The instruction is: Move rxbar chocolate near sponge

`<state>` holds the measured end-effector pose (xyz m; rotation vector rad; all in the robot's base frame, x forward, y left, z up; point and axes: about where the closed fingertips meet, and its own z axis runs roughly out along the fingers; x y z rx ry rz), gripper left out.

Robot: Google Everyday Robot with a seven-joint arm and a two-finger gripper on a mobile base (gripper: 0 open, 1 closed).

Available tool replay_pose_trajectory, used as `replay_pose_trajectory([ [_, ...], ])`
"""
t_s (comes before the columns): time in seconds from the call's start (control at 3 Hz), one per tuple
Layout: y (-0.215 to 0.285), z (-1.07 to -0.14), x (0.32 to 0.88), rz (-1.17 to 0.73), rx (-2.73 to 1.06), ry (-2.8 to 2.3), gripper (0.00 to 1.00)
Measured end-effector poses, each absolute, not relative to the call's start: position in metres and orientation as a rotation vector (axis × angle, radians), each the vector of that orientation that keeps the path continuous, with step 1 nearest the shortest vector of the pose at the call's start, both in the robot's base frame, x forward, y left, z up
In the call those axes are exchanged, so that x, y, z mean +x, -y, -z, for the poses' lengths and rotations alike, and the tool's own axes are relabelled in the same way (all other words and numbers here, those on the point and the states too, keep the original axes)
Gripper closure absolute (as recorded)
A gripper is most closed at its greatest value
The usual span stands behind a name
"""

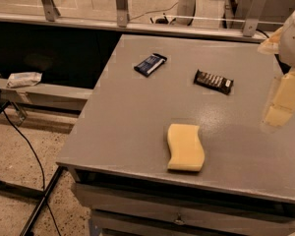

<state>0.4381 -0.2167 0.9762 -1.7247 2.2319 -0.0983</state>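
Grey table [118,132]: rxbar chocolate [214,81], sponge [185,147] apart; blue bar [150,64] aside; gripper [280,104] right, empty, open or shut unclear.

- A grey flat-topped table [137,127] carried three things, all lying flat and apart from one another.
- A dark blue wrapped bar [150,64] lay at 11 o'clock from the table's middle, set at a slant.
- The rxbar chocolate [214,81] lay at 1 o'clock, its white end patch toward the right.
- The sponge [185,147] lay at 6 o'clock, near the front edge.
- The gripper [279,109] hung at 3 o'clock, above the table's right edge, touching nothing.
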Motion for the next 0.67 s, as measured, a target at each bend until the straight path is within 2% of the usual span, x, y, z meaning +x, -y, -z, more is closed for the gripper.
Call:
replay_pose_trajectory([
  [0.33,0.217,-0.976,0.438,0.099,-1.725,-2.232,0.0],
  [0.67,0.219,-0.974,0.467,0.056,-1.717,-2.213,0.0],
])
